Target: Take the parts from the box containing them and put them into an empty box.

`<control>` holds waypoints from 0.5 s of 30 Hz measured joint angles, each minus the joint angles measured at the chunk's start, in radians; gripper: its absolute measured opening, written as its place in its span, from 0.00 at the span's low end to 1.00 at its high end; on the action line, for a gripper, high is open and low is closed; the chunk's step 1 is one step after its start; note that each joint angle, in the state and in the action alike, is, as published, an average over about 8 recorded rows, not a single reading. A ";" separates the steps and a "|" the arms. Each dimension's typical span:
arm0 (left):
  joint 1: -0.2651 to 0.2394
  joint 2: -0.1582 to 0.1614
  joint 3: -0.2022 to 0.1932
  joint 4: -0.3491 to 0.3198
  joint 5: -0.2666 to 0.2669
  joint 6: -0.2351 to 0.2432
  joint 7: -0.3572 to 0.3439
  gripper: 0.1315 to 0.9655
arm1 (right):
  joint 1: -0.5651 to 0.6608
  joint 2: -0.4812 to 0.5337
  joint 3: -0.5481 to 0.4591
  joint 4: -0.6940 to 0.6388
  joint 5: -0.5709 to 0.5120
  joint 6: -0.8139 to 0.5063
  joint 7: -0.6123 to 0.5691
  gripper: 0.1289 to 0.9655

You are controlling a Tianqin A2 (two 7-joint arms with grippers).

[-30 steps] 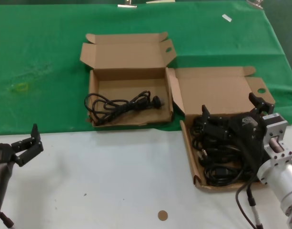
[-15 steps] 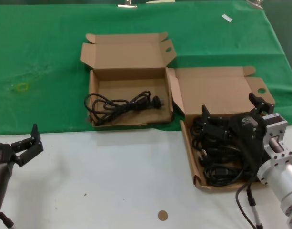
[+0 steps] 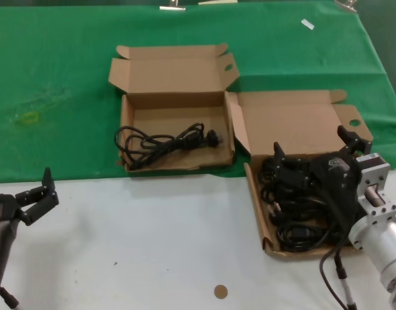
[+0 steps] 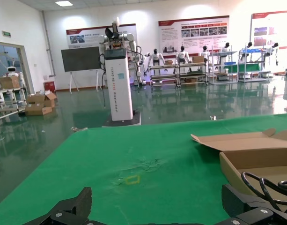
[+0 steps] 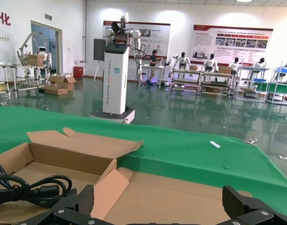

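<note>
The splay-walled cardboard box (image 3: 257, 206) stands at the right on the white table, holding a pile of black power cords (image 3: 301, 213). My right gripper (image 3: 314, 147) hovers open and empty just over that pile, facing the box's raised lid (image 5: 190, 197). In its wrist view the right gripper (image 5: 159, 201) holds nothing. The straight-walled box (image 3: 175, 165) stands farther back and to the left on the green cloth, with one coiled cord (image 3: 162, 142) inside; that cord also shows in the right wrist view (image 5: 26, 190). My left gripper (image 3: 35, 194) is parked open at the near left.
A green cloth (image 3: 55, 97) covers the back half of the table. A small brown disc (image 3: 220, 292) lies on the white table near the front. The left wrist view shows the left gripper (image 4: 157, 208) over the cloth, with the straight-walled box (image 4: 255, 157) off to one side.
</note>
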 joint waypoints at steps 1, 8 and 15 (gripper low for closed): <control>0.000 0.000 0.000 0.000 0.000 0.000 0.000 1.00 | 0.000 0.000 0.000 0.000 0.000 0.000 0.000 1.00; 0.000 0.000 0.000 0.000 0.000 0.000 0.000 1.00 | 0.000 0.000 0.000 0.000 0.000 0.000 0.000 1.00; 0.000 0.000 0.000 0.000 0.000 0.000 0.000 1.00 | 0.000 0.000 0.000 0.000 0.000 0.000 0.000 1.00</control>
